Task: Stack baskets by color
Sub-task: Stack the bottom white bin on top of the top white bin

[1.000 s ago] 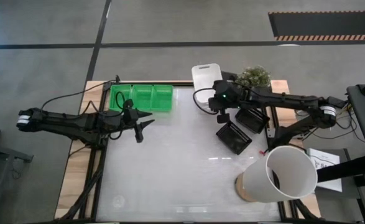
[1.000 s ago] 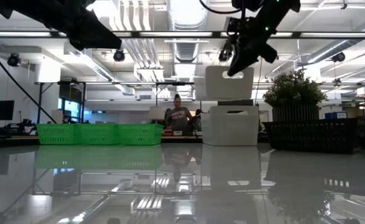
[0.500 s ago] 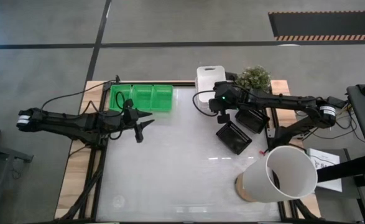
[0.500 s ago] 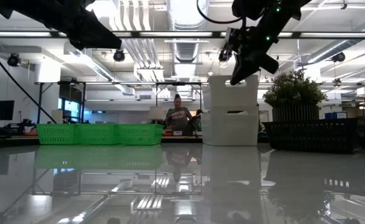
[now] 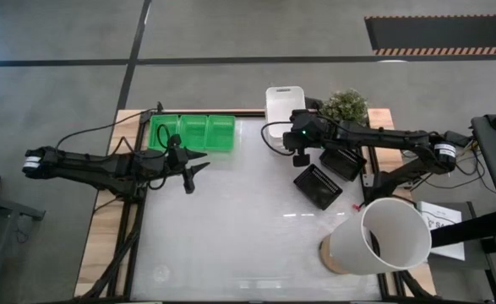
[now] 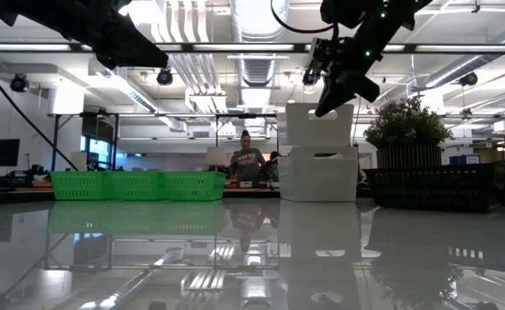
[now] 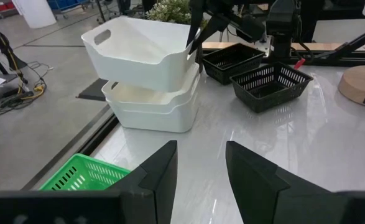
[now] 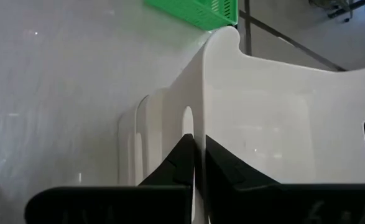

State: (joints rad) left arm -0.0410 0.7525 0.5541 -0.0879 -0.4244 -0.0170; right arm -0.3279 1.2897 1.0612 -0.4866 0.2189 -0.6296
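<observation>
My right gripper (image 6: pixel 328 102) is shut on a white basket (image 7: pixel 138 53), which it holds tilted just above a nested stack of white baskets (image 7: pixel 154 106) at the table's far edge. Whether the held basket touches the stack, I cannot tell. A row of green baskets (image 5: pixel 193 133) rests on its bottoms at the far left. Two black mesh baskets (image 5: pixel 318 186) (image 5: pixel 343 160) sit on the table right of the white stack. My left gripper (image 5: pixel 198 169) hangs open near the green row, with nothing between its fingers. My right gripper pinches the white basket's end wall at its rim (image 8: pixel 191 121), by the handle slot, with one finger inside the basket and one outside. The fingers (image 7: pixel 198 34) slant down from the table's right side. The basket hangs tilted, its far end higher.
A large white cylinder (image 5: pixel 383 236) lies tipped on a wooden base at the near right. A potted plant (image 5: pixel 345 105) stands at the far right, behind the black baskets. The table's middle and near left are open glossy surface (image 5: pixel 231 236).
My right gripper has brought the white basket down and a little toward the table's right, so it now sits just over the white stack. In the low view its bottom has come close to the stack's top.
</observation>
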